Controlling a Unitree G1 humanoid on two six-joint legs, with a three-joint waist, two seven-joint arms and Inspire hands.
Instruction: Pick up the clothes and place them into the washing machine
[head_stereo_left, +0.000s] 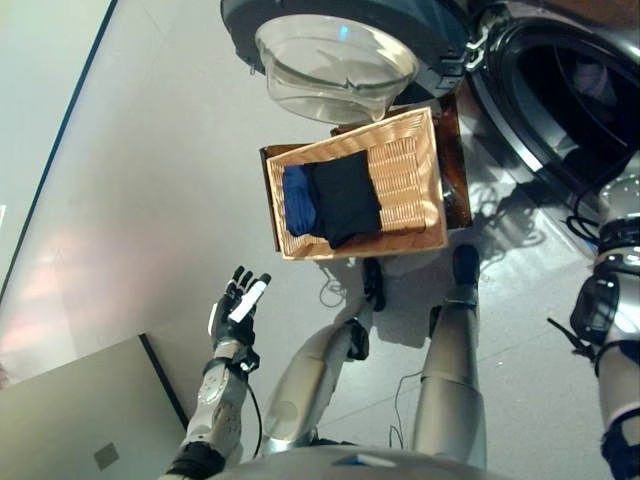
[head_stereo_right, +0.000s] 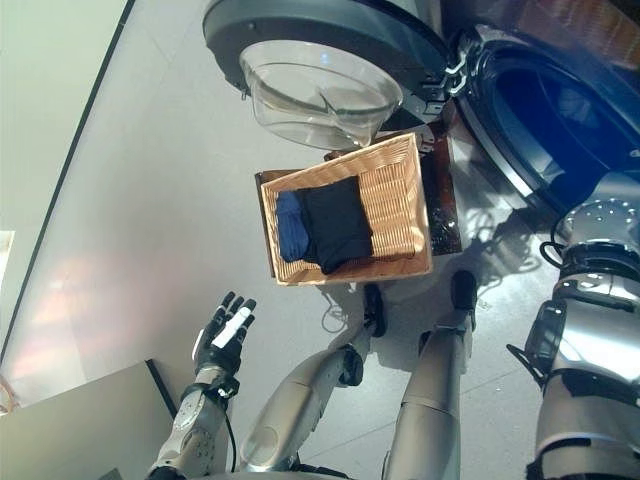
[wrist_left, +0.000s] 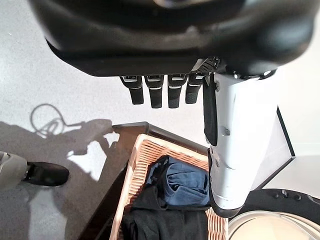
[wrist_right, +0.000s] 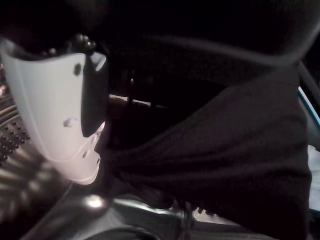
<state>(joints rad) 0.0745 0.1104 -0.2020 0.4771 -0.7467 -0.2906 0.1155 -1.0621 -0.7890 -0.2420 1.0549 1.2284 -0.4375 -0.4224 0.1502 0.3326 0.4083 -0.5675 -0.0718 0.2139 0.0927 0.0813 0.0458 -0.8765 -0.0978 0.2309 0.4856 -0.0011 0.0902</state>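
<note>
A wicker basket (head_stereo_left: 408, 185) stands on a dark wooden stand in front of me. In it lie a folded black garment (head_stereo_left: 345, 195) and a blue garment (head_stereo_left: 295, 200) beside it. My left hand (head_stereo_left: 238, 300) hovers open over the bare floor, short of the basket and to its left, holding nothing. Its wrist view shows straight fingers (wrist_left: 155, 92) above the basket's corner (wrist_left: 140, 160). My right arm reaches into the washing machine's opening (head_stereo_left: 570, 90). In the right wrist view my right hand (wrist_right: 55, 100) shows its white thumb cover beside a black cloth (wrist_right: 215, 150), inside the metal drum (wrist_right: 30, 170).
The washer's round glass door (head_stereo_left: 335, 65) hangs open above the basket's far side. A dark wooden stand (head_stereo_left: 455, 130) lies under the basket. A grey panel (head_stereo_left: 80, 420) sits at the lower left, near my left arm.
</note>
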